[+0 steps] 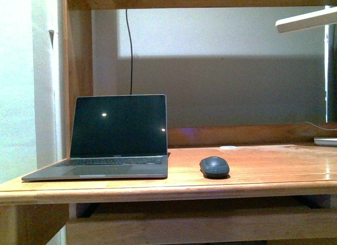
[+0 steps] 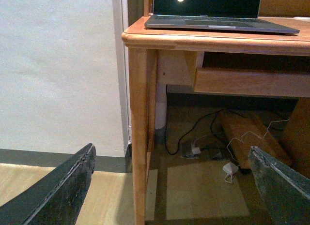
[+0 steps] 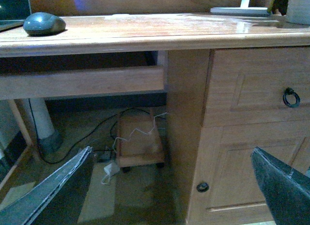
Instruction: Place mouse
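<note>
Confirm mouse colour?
Dark grey, matte. The mouse shows best in the front view, sitting on the wooden desk right of the laptop.

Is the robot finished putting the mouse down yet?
It looks done: the mouse sits on the desk right of the laptop. Nothing is in hand: the left gripper and right gripper are both open, empty and down below the desktop. Nothing obvious is left.

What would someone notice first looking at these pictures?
First the open laptop, screen dark, at the left of the wooden desk. Just right of it, apart from it, sits the small dark mouse. Both claws hang open below desk height, the left claw and the right claw.
</note>
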